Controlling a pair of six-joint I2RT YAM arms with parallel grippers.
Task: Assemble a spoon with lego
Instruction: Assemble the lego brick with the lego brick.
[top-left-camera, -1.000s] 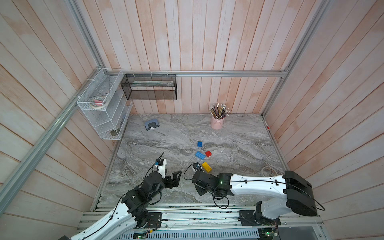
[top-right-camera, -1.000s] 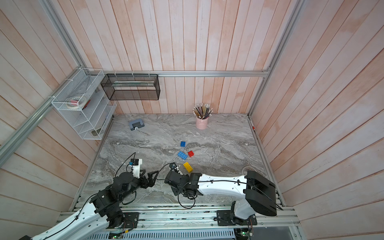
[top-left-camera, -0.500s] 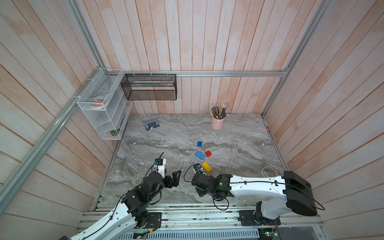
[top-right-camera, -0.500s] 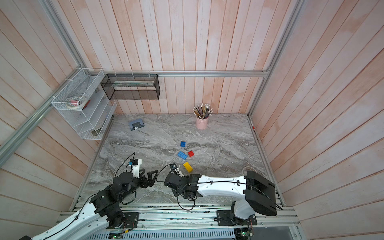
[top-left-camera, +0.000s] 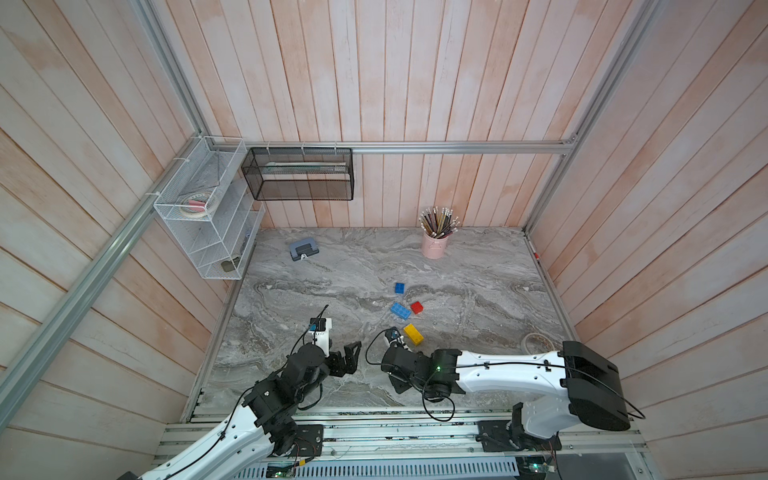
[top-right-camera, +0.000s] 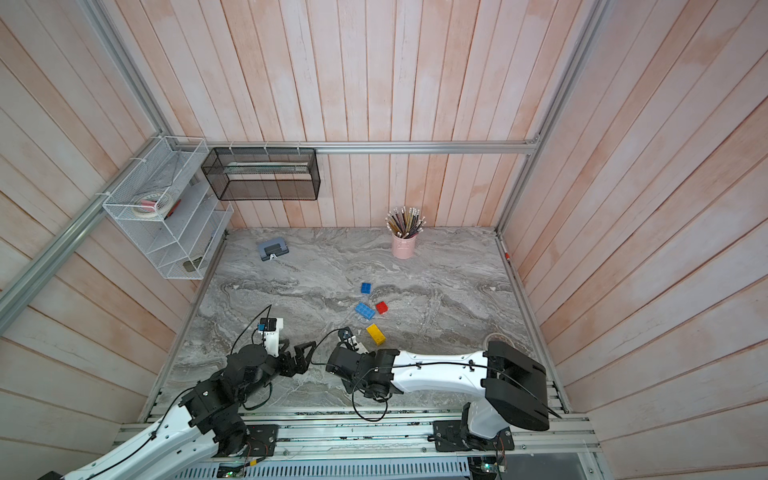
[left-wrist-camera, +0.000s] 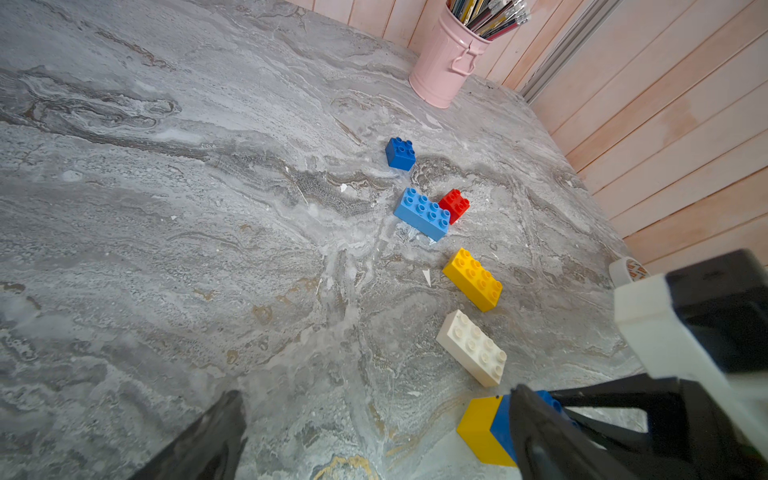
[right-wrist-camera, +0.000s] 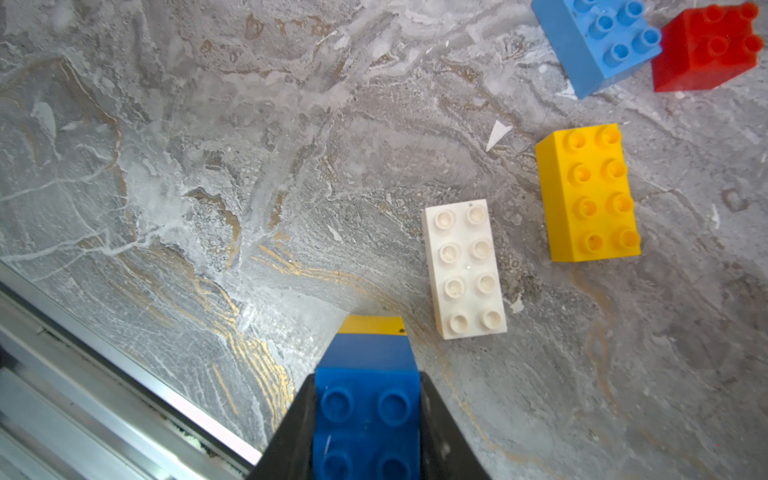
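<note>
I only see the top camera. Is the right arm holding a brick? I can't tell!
Observer: Yes. The right fingers pinch a blue brick with a yellow one stuck to its underside.
Operator: Is there a white brick? I can't find one.
Observer: Yes, a white brick lies studs-up next to the long yellow brick, not touching it.
Operator: How many bumps are on the red one?
Observer: The red brick has four.
</note>
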